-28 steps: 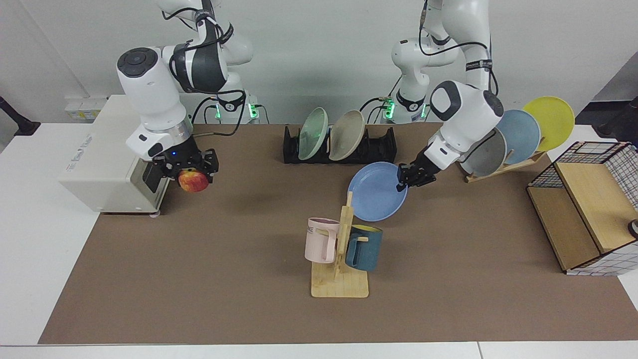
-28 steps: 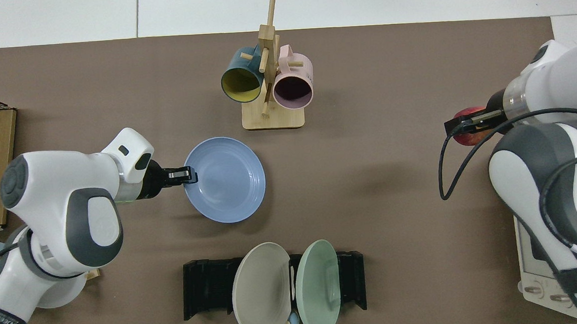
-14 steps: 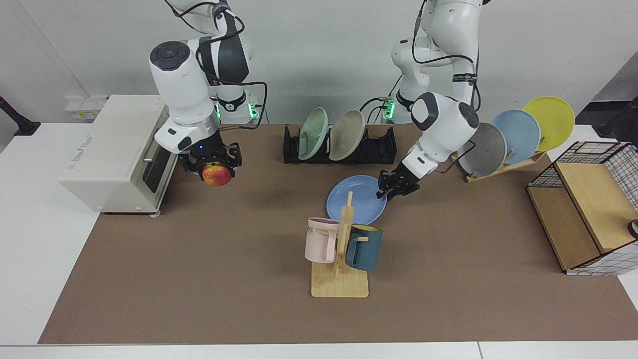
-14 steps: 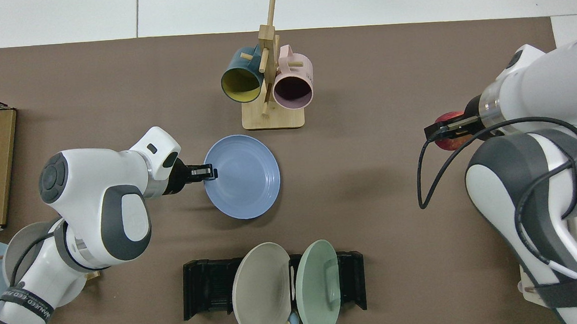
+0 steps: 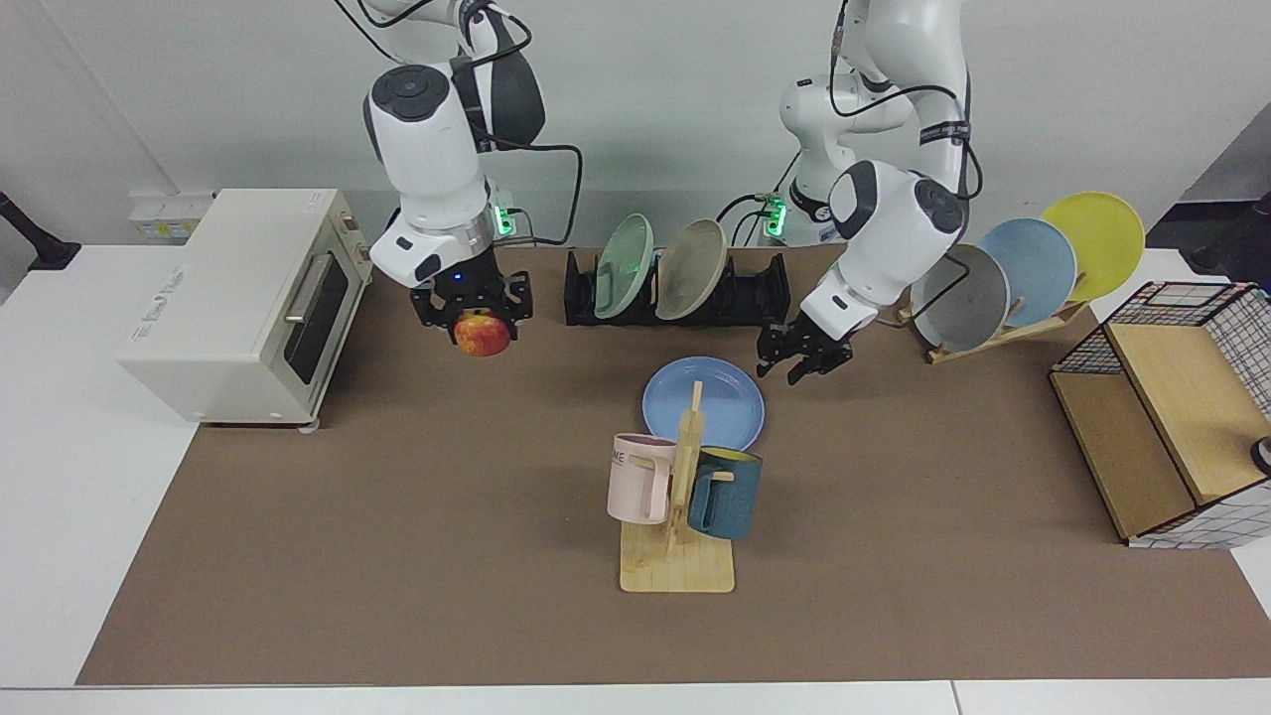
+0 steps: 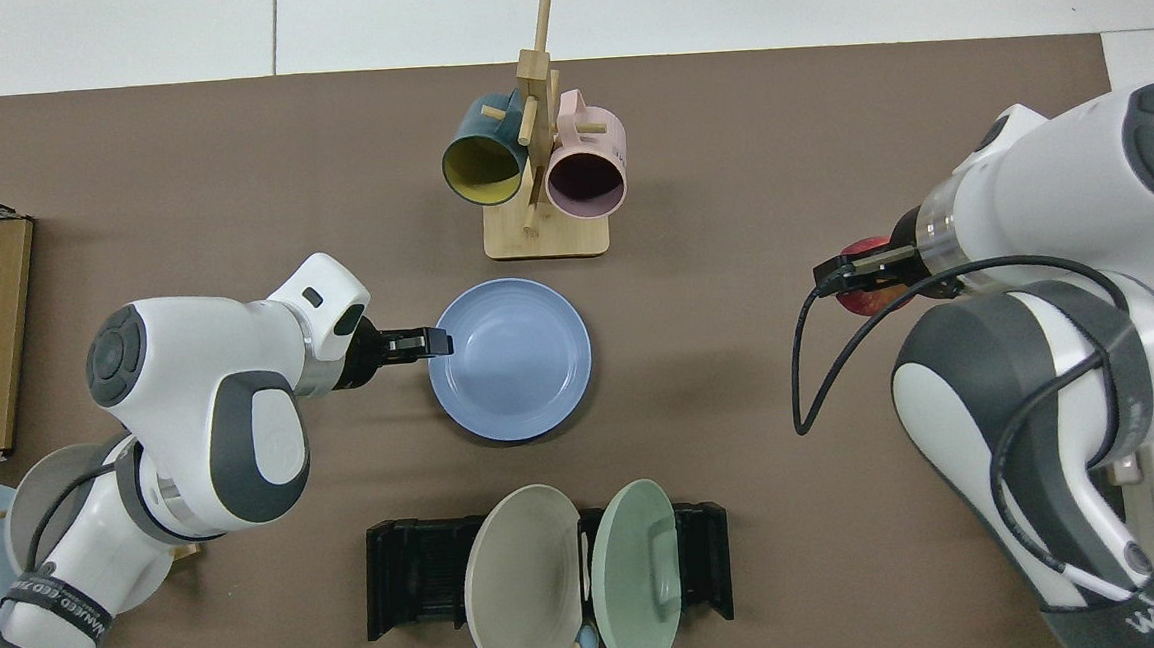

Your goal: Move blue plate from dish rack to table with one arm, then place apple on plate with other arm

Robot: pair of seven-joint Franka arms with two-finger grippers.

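Facing view: blue plate (image 5: 717, 400) half behind mug tree (image 5: 681, 497); left hand (image 5: 804, 363) spread, right hand (image 5: 475, 316) clamping apple (image 5: 482, 336).

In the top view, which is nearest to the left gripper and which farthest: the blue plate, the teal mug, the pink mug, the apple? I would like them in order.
From the left gripper, in the top view:
1. The blue plate, right beside it on the table.
2. The teal mug, on the near side of the mug tree.
3. The pink mug, on the tree's far side.
4. The apple, across the table in the right gripper.
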